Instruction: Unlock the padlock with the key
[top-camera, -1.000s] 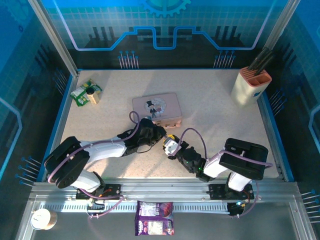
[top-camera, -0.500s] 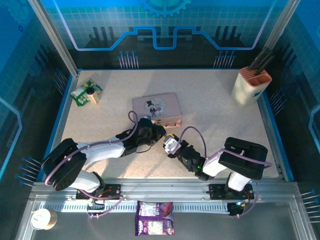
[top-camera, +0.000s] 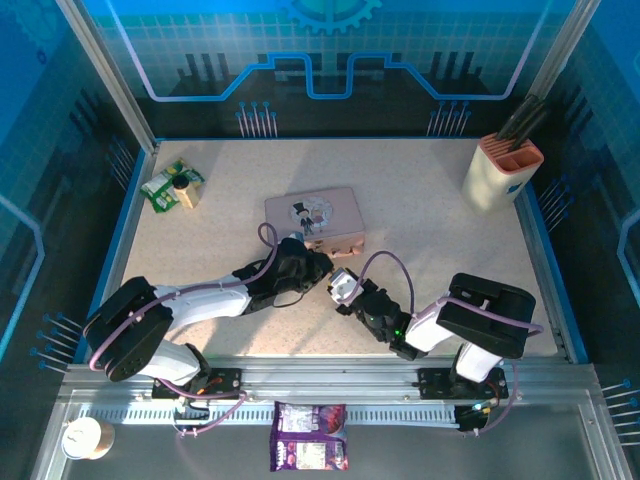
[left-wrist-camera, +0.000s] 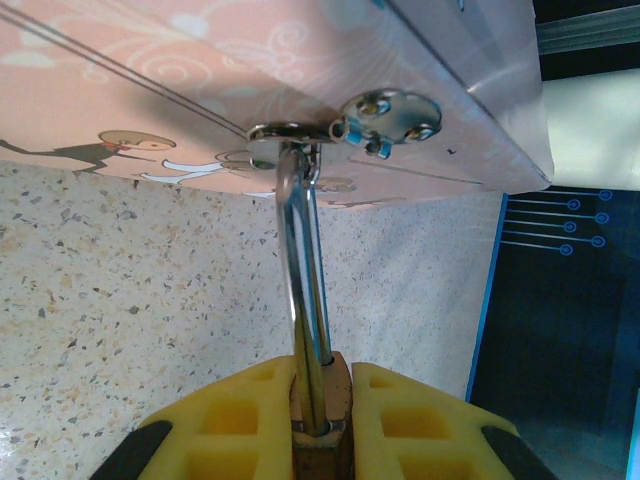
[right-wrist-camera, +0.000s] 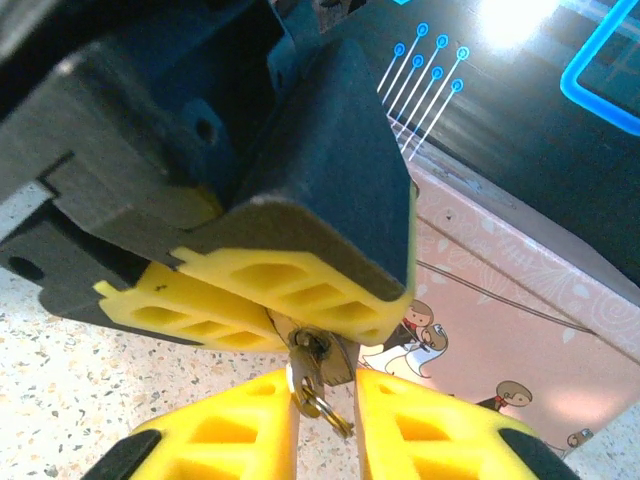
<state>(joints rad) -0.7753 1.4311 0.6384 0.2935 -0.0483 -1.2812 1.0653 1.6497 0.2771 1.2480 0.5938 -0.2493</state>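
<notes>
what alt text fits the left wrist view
Two yellow fingers at the bottom edge clamp a brass padlock, whose silver shackle runs straight up into a metal hasp on the side of a pink tin. A speckled table lies below the tin.
</notes>
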